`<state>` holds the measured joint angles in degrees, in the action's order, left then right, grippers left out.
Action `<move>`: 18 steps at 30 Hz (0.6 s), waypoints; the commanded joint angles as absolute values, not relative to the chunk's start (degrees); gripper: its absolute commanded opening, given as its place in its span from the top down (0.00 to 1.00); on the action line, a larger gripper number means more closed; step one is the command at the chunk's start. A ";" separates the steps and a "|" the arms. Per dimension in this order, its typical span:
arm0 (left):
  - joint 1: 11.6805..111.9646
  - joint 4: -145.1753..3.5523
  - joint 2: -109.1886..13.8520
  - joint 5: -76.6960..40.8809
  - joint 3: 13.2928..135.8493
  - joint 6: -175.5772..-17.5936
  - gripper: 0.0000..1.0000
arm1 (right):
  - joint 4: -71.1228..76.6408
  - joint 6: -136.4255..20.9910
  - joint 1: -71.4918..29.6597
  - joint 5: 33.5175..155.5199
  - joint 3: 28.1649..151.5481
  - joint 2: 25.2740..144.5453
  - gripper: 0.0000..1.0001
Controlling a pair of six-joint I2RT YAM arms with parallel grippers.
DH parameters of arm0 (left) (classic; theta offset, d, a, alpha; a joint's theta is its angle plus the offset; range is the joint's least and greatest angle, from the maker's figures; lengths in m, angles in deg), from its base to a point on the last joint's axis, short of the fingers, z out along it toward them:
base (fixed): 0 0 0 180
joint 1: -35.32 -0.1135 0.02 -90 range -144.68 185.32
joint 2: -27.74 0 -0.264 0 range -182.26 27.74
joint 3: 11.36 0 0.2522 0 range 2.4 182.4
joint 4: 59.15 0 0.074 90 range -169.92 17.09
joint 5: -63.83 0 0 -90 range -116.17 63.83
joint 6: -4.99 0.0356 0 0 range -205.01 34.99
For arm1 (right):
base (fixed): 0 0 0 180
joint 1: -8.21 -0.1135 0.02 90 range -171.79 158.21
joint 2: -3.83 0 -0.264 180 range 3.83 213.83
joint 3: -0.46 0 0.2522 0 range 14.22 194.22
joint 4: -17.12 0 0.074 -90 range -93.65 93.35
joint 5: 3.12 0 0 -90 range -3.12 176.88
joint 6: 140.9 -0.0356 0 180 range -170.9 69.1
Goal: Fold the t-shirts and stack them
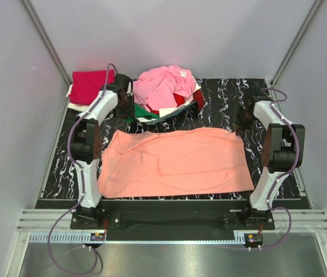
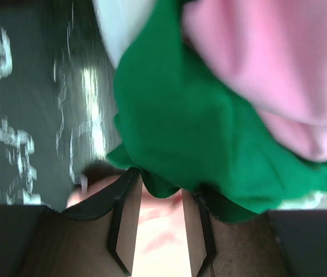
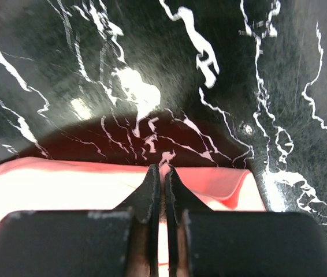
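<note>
ok so the salmon shirt [image 1: 175,161] is lying spread flat on the mat [image 1: 221,98], with both arms reaching over it to its far corners

right gripper [image 3: 163,172] is pressed together right on the shirt's far hem, and it looks like it's pinching that edge. The cloth runs off to both sides of the gripper and back underneath it, and ahead of the tips there's just black veined mat

left gripper [image 2: 161,199] is spread, with salmon cloth showing in the gap between the jaws. The wrist view is pretty blurry, so I can't tell if it's touching the cloth. Directly in front of its tips is the green shirt [image 2: 181,127], basically right up against them, and the pink shirt [image 2: 279,63] is heaped on top of that, further ahead and to its right

a crimson shirt [image 1: 90,85] sits folded just off the left gripper's left side, slightly beyond it
</note>
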<state>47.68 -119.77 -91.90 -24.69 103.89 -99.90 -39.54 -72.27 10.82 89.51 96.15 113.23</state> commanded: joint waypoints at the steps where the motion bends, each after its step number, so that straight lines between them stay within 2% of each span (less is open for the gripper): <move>1: 47.63 -120.27 -99.86 -23.27 115.48 -100.04 0.62 | -39.53 -70.85 10.32 88.64 100.35 113.42 1.00; 4: 47.54 -124.31 -109.00 -22.22 131.38 -100.47 0.62 | -39.97 -71.03 10.32 88.37 102.28 114.39 1.00; 5: 47.54 -125.46 -113.63 -22.13 140.82 -100.65 0.61 | -39.98 -71.20 10.32 88.55 102.81 114.74 1.00; 7: 47.10 -124.61 -117.00 -22.21 148.62 -101.44 0.48 | -40.76 -71.47 10.32 88.81 104.31 115.36 1.00; 9: 46.14 -120.92 -115.45 -21.95 147.08 -102.23 0.38 | -41.20 -71.47 10.32 88.81 105.27 115.28 1.00; 10: 45.79 -117.68 -112.13 -22.04 143.42 -102.23 0.37 | -41.29 -71.38 10.32 88.55 105.36 115.10 1.00; 12: 45.26 -116.16 -107.90 -23.87 139.62 -101.10 0.36 | -41.56 -70.95 10.32 88.11 105.19 114.40 1.00; 18: 45.17 -116.59 -86.99 -30.29 114.24 -100.20 0.39 | -40.60 -71.55 10.32 88.46 102.73 112.99 1.00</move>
